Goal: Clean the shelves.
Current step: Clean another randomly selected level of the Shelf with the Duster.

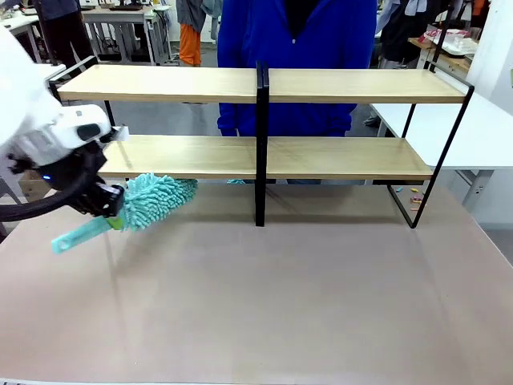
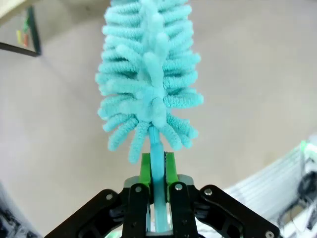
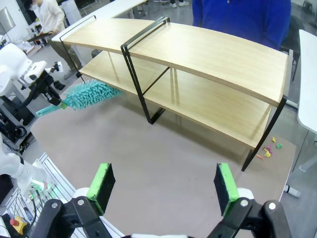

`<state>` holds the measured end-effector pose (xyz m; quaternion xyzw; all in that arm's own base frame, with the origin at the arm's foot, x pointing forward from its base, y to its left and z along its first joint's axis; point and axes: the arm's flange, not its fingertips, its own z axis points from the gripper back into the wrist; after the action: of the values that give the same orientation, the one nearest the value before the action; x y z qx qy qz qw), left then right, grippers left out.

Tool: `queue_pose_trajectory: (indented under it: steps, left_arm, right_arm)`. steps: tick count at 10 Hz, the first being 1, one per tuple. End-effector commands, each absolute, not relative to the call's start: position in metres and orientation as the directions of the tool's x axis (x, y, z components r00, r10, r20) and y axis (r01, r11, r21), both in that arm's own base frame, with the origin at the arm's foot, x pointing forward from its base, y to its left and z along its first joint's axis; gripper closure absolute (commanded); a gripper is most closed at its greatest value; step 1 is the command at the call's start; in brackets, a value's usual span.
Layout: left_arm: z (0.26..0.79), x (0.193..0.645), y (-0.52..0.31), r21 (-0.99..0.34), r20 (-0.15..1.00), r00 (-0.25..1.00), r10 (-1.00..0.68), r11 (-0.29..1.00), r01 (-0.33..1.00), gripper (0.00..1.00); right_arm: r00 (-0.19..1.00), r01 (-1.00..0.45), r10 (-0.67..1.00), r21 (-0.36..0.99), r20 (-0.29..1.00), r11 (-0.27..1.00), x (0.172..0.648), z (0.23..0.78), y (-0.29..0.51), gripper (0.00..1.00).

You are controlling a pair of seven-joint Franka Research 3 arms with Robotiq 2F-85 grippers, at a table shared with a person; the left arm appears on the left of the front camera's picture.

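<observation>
Frontally, my left gripper (image 1: pixel 111 210) is clamped on the handle of a teal chenille duster (image 1: pixel 152 200), its head just under the lower board's left end of the shelves (image 1: pixel 264 84), which span the table (image 1: pixel 280 305); I judge wiping barely begun. Left wrist: green pads (image 2: pixel 145 166) pinch the handle. Right wrist: my right gripper (image 3: pixel 166 186) hangs with jaws wide apart, holding nothing.
</observation>
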<state>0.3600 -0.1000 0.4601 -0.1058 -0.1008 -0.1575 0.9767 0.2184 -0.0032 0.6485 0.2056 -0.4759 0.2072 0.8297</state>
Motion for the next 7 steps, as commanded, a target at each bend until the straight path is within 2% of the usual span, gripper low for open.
queue_pose_trajectory:
  steps: [1,3,4,5,7]
  left_arm:
    - [0.445,0.294,-0.045,-0.315,0.166,0.886,-0.433,0.828,0.464,0.87]
    - [0.458,0.274,-0.002,-0.431,0.122,0.774,-0.622,0.669,0.606,0.87]
    - [0.464,0.263,0.017,-0.476,0.129,0.676,-0.725,0.553,0.684,0.87]
    - [0.473,0.252,0.039,-0.525,0.191,0.587,-0.787,0.423,0.739,0.87]
    - [0.491,0.231,0.094,-0.538,0.409,0.542,-0.734,0.287,0.793,0.87]
  right_arm:
    - [0.463,-0.539,0.148,0.145,0.874,0.830,0.218,0.649,-0.004,0.00]
    - [0.463,-0.539,0.148,0.145,0.874,0.830,0.218,0.649,-0.004,0.00]
    - [0.463,-0.539,0.148,0.145,0.874,0.830,0.218,0.649,-0.004,0.00]
    - [0.463,-0.539,0.148,0.145,0.874,0.830,0.218,0.649,-0.004,0.00]
    - [0.463,-0.539,0.148,0.145,0.874,0.830,0.218,0.649,-0.004,0.00]
